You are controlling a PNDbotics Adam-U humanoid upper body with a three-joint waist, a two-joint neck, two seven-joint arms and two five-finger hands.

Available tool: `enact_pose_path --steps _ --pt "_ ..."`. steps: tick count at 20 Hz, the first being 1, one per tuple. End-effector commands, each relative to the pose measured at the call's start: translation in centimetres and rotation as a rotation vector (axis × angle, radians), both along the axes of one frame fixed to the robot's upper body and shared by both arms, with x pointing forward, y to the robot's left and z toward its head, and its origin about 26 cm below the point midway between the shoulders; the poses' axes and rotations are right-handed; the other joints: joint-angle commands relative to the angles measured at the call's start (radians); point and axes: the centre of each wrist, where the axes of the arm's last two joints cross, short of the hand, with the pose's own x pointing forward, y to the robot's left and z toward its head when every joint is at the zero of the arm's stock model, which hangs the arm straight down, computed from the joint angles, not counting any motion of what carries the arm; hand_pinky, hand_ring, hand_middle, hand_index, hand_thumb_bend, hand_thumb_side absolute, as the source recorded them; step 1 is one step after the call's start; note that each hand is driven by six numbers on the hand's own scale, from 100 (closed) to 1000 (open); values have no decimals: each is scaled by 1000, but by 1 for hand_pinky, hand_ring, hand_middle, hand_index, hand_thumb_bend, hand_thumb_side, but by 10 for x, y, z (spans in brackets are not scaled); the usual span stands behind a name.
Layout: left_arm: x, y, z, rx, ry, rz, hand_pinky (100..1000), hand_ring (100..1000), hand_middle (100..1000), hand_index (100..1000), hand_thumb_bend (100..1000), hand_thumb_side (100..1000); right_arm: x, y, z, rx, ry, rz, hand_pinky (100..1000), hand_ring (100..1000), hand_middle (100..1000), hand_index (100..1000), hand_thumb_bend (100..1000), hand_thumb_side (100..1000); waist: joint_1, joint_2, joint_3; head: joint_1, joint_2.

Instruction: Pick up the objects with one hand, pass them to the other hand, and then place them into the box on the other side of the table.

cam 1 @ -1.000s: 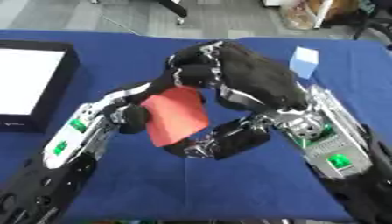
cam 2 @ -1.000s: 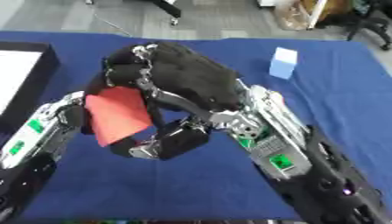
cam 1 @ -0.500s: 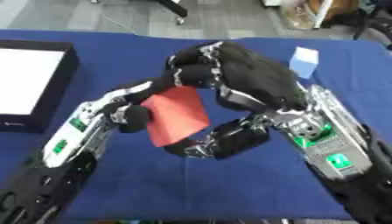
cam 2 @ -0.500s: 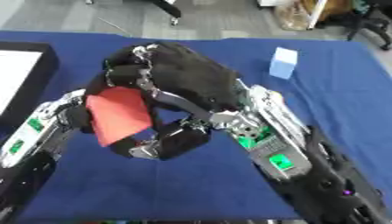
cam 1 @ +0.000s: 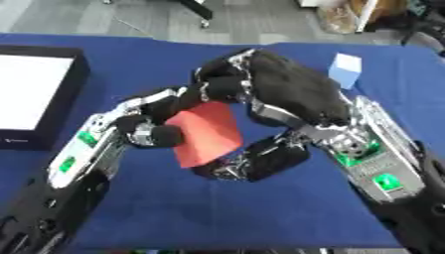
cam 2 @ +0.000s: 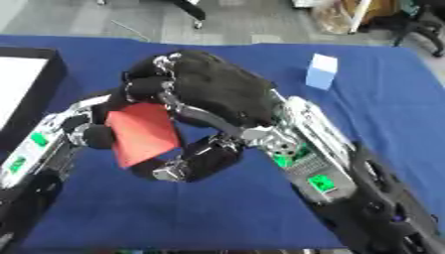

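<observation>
Blue surface [cam 1: 217,218] fills most of the view. Landmark: the red block, held up over the middle of the surface.

Black box [cam 1: 39,96] with a white inside sits well left of the red block, at the surface's left edge; only part of it shows.

Right arm comes in from the lower right, silver forearm with green lights. Right hand [cam 1: 287,94] is big, black-gloved, arched over the top and right side of the red block, fingers curled round its upper edge, thumb curled in below the block's lower right corner. Closed on the block.

Left arm comes in from the lower left. Left hand [cam 1: 152,131] sits at the left edge of the red block, fingers curled against that side, touching it. Also gripping the block, so both hands are on it at once.

Red block [cam 1: 206,133]: flat-faced, tilted, one corner pointing down, lifted clear of the surface between the two hands.

Light blue block [cam 2: 321,71] stands on the surface well up and right of the red block, past the right hand, near the far edge. Nothing touches it.
</observation>
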Motion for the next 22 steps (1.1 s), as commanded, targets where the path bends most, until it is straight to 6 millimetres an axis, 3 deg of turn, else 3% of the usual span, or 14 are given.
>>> enact_pose_path --steps 1,13,22 --pt "0 -1 9 0 -23 5 723 450 282 520 537 267 -3 -1 9 8 -34 9 468 515 352 451 215 262 1 -9 -1 0 5" --pt "0 -1 9 1 -12 21 719 439 268 504 526 261 -3 -1 9 3 -33 9 469 516 353 453 235 271 1 -10 -1 2 5" --pt "4 1 2 22 8 72 715 441 270 505 525 263 -3 -2 9 7 -43 17 474 531 375 484 338 321 -1 -10 -2 6 5"
